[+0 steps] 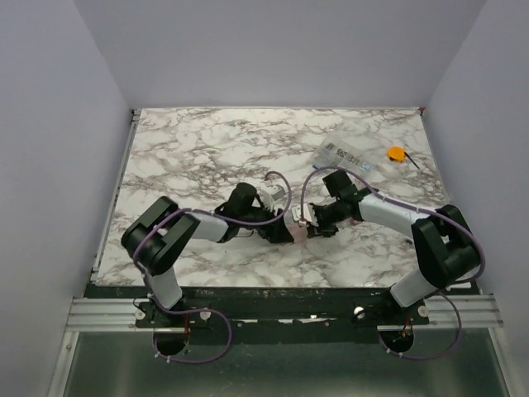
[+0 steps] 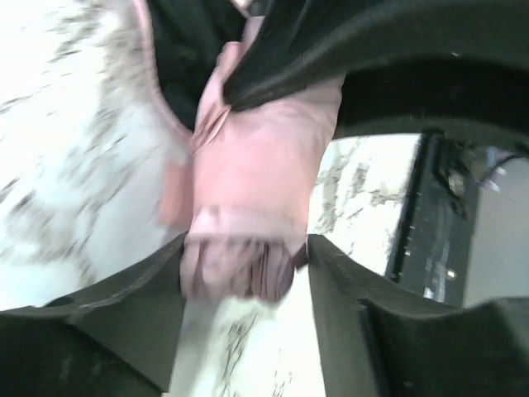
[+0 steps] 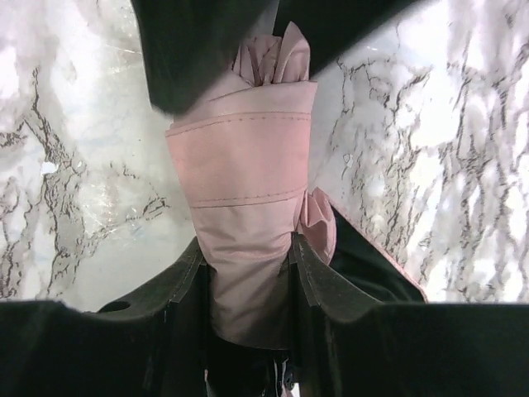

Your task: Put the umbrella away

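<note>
Location: pale pink fabric folding umbrella (image 1: 299,231), collapsed into tight bundle, near centre of white marble-patterned table (image 1: 207,149), between both arms.

Right gripper (image 3: 248,258) pinches one end of bundle. Left gripper (image 2: 245,265) opens around opposite end.

Probable purpose: one-ended hold keeps folds compressed.

Clear labelled plastic packet (image 1: 347,155) and small orange object (image 1: 397,153) lie far right, well apart from umbrella. No obstruction seen.

So the left end effector (image 2: 244,269) had its fingers (image 2: 124,306) opening around the bunched-up pink umbrella (image 2: 248,182), over the marble table (image 2: 58,165), pretty near its middle.
</note>
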Controlling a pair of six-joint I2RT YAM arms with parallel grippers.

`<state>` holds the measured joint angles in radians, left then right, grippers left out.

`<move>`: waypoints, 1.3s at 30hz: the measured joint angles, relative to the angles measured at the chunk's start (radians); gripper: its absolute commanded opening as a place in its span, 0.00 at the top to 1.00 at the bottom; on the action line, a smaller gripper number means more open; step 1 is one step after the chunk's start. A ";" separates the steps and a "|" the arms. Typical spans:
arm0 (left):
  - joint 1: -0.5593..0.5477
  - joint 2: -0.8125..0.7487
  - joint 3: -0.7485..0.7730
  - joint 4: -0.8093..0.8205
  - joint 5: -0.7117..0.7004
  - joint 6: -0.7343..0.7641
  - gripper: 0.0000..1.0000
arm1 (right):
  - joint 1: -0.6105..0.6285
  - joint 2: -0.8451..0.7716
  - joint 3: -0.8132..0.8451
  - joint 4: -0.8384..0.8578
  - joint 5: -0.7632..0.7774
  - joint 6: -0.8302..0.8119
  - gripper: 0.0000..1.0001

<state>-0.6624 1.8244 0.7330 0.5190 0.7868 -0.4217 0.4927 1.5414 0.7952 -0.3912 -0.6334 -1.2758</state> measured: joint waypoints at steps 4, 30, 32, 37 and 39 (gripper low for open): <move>0.012 -0.212 -0.196 0.051 -0.177 0.036 0.02 | -0.015 0.105 0.124 -0.135 -0.031 0.034 0.94; -0.386 -0.244 -0.157 -0.051 -0.661 0.872 0.33 | -0.036 0.463 0.459 -0.625 -0.221 0.163 0.92; -0.386 -0.210 -0.127 -0.080 -0.666 0.883 0.50 | -0.036 0.462 0.454 -0.628 -0.225 0.163 0.87; -0.392 -0.187 -0.081 -0.153 -0.648 0.856 0.82 | -0.037 0.451 0.443 -0.624 -0.226 0.173 0.44; -0.391 -0.181 -0.067 -0.165 -0.630 0.827 0.86 | -0.052 0.443 0.442 -0.630 -0.229 0.182 0.35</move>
<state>-1.0534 1.6436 0.6662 0.3542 0.1566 0.4053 0.4404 1.9842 1.2369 -1.0210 -0.8623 -1.0943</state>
